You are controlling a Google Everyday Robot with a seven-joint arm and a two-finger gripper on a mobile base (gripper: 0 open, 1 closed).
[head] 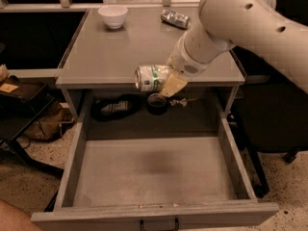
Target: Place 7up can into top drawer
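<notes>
The 7up can [151, 77], white and green with silver ends, lies on its side in my gripper [166, 81]. The gripper is shut on it and holds it in the air at the front edge of the grey table top [96, 61], just above the back of the open top drawer [149, 172]. The drawer is pulled far out, with a flat grey bottom and a small black handle [159, 224] on its front panel. My pale arm comes in from the upper right.
A white bowl [113, 16] stands at the back left of the table top. A silver-and-dark shiny can [175, 18] lies at the back. Dark items [115, 107] and a round black thing [156, 102] lie inside the drawer, at its back.
</notes>
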